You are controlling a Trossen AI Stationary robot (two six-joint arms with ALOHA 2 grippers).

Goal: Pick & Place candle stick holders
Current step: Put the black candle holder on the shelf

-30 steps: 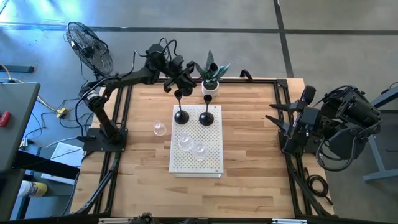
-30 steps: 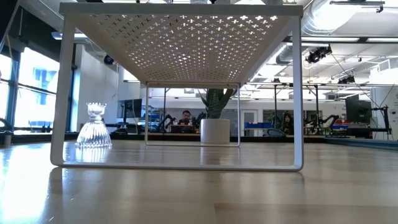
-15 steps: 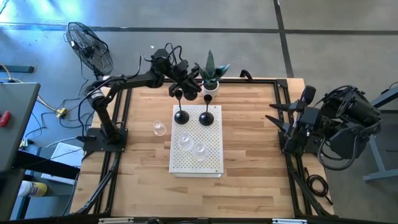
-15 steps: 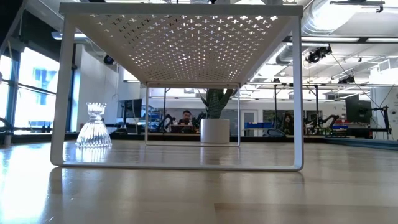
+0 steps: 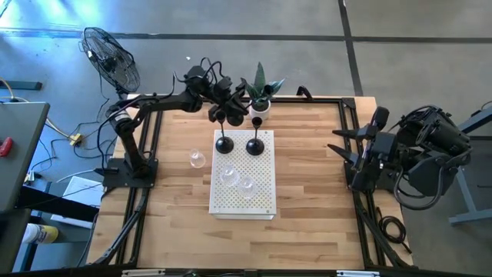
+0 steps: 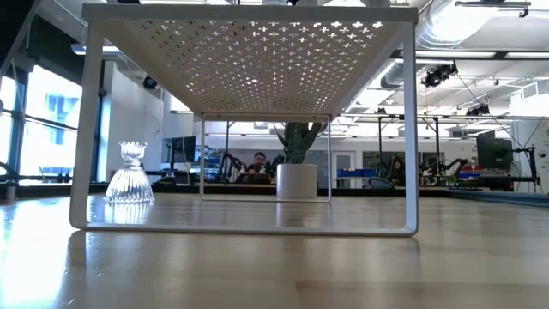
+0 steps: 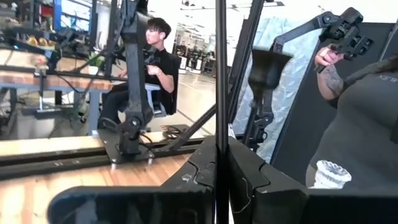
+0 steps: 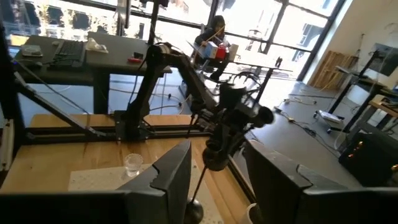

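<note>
Wood table [image 5: 307, 169] from the high view: a white rack [image 5: 243, 201] sits in the middle w/ two black holders [image 5: 224, 144] and two glass holders [image 5: 229, 176] on top. One more glass holder [image 5: 197, 160] sits on the wood, just left of the rack. L gripper [image 5: 220, 115] is up over the rack's far edge, clenched on a third black holder [image 5: 221, 118], near the plant [image 5: 260, 94]. R gripper [image 5: 344, 141] waits at the right edge, fingers apart, holding nothing.

Low view: the glass holder [image 6: 129, 174] stands by the rack's [image 6: 249, 51] leg; the plant's [image 6: 297, 167] white pot is behind.

L wrist view: thin black stem [image 7: 221, 74] is pinched btwn the fingers [image 7: 186, 180]; a person [image 7: 140, 78] sits far off.

R wrist view: the L arm hangs over the rack, black holder [image 8: 214, 158] under it.
</note>
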